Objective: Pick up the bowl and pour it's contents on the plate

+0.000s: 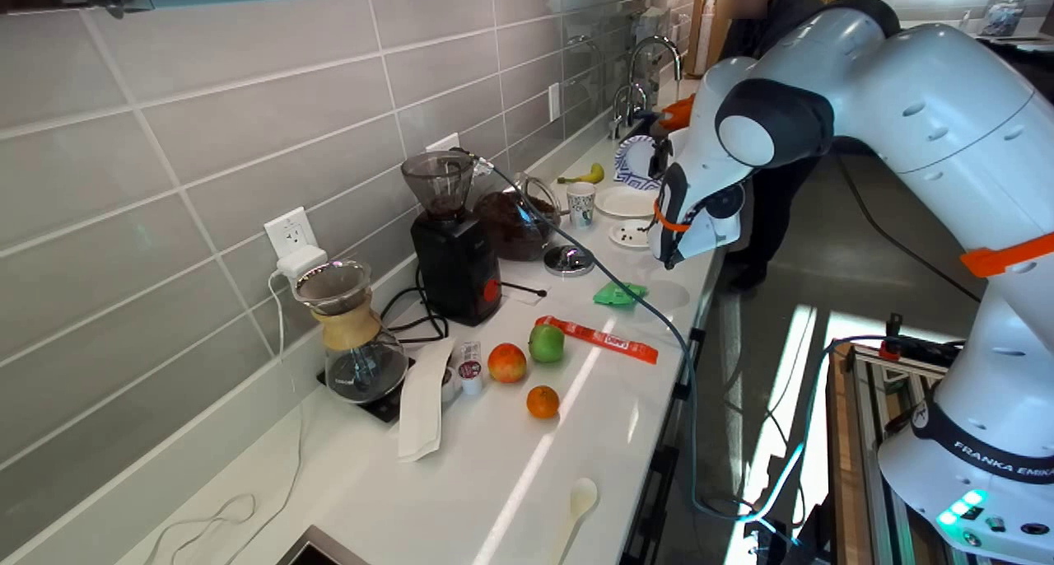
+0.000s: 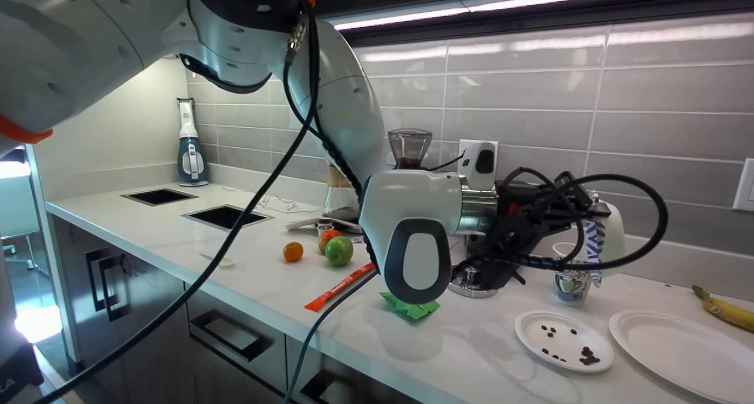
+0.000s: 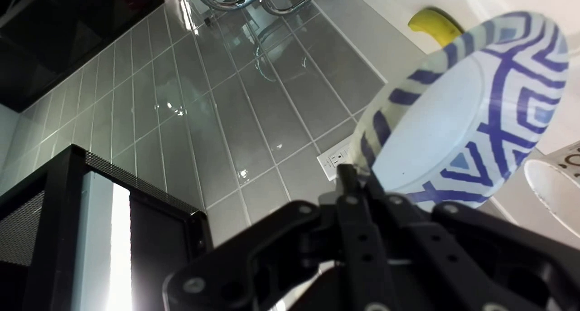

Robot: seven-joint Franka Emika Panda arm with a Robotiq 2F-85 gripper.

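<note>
The bowl [image 3: 430, 120] is white with a purple-blue pattern. My gripper [image 3: 359, 179] is shut on its rim. The bowl is held tilted steeply, almost on its side; its inside looks bare except for a tiny dark speck. The bowl also shows in both exterior views [image 1: 636, 163] [image 2: 614, 233], raised above the counter. A small white plate [image 2: 527, 333] holds several dark beans, some clumped at one side; it also shows in an exterior view [image 1: 620, 240]. A larger white oval plate [image 2: 683, 357] lies beside it with nothing visible on it.
A patterned paper cup [image 2: 571, 283] stands close to the bowl. A banana [image 2: 730, 313] lies behind the large plate. A coffee grinder [image 1: 455, 260] and a glass pot [image 1: 515, 223] stand by the wall. A green wrapper [image 2: 410, 307], a red packet [image 2: 340, 286] and fruit lie further along.
</note>
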